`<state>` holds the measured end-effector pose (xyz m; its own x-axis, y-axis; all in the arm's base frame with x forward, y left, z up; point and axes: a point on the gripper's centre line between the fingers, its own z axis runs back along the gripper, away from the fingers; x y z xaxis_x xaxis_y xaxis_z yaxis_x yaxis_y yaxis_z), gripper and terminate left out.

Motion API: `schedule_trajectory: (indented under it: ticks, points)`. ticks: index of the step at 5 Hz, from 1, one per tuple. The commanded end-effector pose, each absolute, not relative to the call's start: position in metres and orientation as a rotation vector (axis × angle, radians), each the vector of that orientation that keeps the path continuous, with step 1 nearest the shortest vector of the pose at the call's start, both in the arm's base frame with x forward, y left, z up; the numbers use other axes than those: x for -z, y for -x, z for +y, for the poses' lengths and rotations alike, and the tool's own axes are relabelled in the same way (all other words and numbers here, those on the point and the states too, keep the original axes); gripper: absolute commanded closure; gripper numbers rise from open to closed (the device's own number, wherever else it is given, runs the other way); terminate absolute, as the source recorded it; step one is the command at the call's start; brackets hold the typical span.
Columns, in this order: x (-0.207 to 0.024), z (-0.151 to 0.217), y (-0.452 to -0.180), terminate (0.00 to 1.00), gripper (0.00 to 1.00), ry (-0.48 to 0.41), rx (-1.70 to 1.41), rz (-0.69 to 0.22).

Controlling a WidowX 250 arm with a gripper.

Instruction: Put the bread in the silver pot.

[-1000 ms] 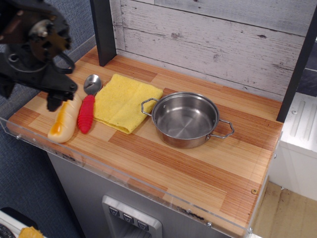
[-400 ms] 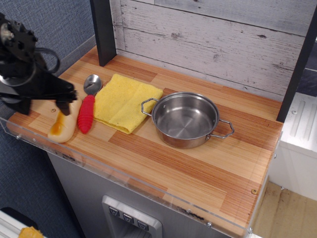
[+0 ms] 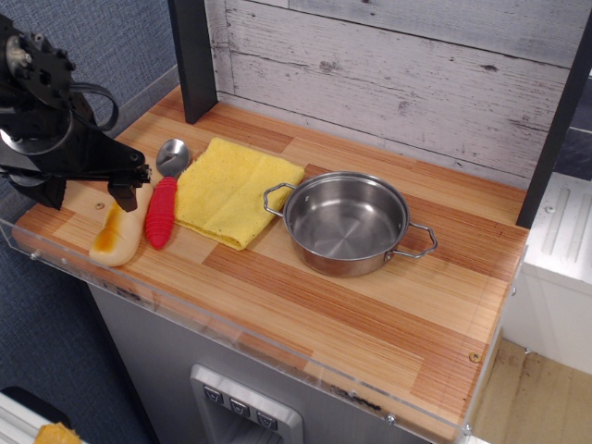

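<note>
The bread [image 3: 113, 239], a cream loaf with orange-brown patches, lies near the front left corner of the wooden counter. The silver pot [image 3: 344, 265] stands empty right of centre, with wire loop handles on both sides. My black gripper [image 3: 85, 194] is at the far left, low over the counter, with its jaws wide apart. Its right finger [image 3: 123, 196] is over the far end of the bread and hides that end. Its left finger is off to the left of the loaf. I cannot tell whether a finger touches the bread. The gripper holds nothing.
A spoon with a ribbed red handle [image 3: 160, 213] and a metal bowl [image 3: 172, 155] lies right beside the bread. A yellow cloth [image 3: 236, 190] lies between the spoon and the pot. A black post [image 3: 192, 55] stands at the back left. A clear acrylic lip [image 3: 277, 356] runs along the front edge.
The gripper has dropped from above the bread's far end to just over the counter, with its jaws now spread wide. The bread, spoon and pot have not moved.
</note>
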<state>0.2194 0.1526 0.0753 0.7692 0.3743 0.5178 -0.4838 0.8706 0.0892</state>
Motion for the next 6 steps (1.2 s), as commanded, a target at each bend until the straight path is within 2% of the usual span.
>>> schedule_trajectory:
  ticks: [1, 5, 6]
  points:
    - [-0.069, 0.165, -0.218, 0.00, 0.00, -0.251, -0.474, -0.485]
    - [-0.017, 0.147, -0.228, 0.00, 0.00, -0.228, -0.406, -0.359]
    - [-0.015, 0.143, -0.230, 0.00, 0.00, -0.236, -0.393, -0.354]
